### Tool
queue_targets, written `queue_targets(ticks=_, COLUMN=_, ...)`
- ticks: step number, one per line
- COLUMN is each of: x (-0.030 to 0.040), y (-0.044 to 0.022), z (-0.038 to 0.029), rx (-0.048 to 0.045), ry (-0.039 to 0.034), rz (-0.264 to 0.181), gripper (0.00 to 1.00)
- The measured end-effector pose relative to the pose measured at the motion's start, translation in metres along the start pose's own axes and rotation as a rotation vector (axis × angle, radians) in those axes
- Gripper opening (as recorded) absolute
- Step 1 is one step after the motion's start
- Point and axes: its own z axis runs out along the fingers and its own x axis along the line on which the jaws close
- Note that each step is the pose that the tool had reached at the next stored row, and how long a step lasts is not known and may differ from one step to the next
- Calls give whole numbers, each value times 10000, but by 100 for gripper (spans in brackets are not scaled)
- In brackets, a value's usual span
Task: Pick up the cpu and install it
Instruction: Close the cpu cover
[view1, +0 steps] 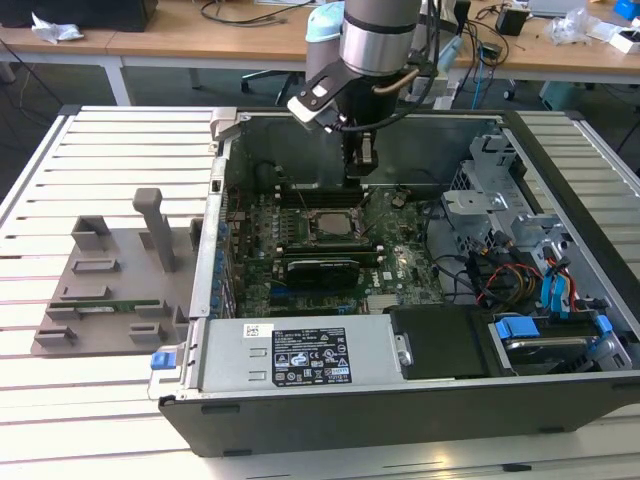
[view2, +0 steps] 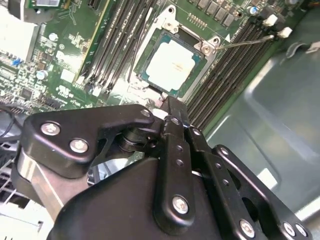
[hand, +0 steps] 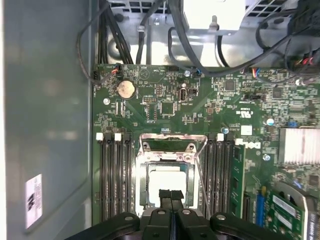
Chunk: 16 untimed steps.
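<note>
The gripper (hand: 171, 196), fingers pinched together with nothing between them, hung over the cpu (hand: 165, 181), which lay below it in the open socket frame (hand: 172, 138), with memory slots (hand: 113, 180) on either side.

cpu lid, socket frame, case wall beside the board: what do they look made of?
The cpu: pale silvery matte lid, likely plated metal; the green rim suggests a circuit-board base. Socket frame: bare bright metal, thin, looks stamped by its bent edges. Case wall: grey sheet metal, dull sheen with pressed ridges, probably steel.
</note>
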Motion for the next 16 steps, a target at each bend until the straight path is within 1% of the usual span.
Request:
queue_targets(ticks=3, x=-1, y=-3, z=-104, rx=-1, ry=0, rz=0, gripper=11)
queue_targets(ticks=5, x=-2, y=-5, z=-188, rx=0, ry=0, rz=1, gripper=11)
queue_targets(ticks=6, x=-3, y=-6, z=-241, rx=0, ry=0, rz=1, gripper=11)
queue_targets(ticks=9, x=-6, y=-12, z=-450, rx=-1, ry=0, rz=0, gripper=11)
queue_targets(ticks=11, x=-7, y=-15, z=-553, rx=-1, ry=0, rz=0, gripper=11)
queue_targets(ticks=16, x=-9, y=-18, z=-678, rx=-1, ry=0, rz=0, gripper=11)
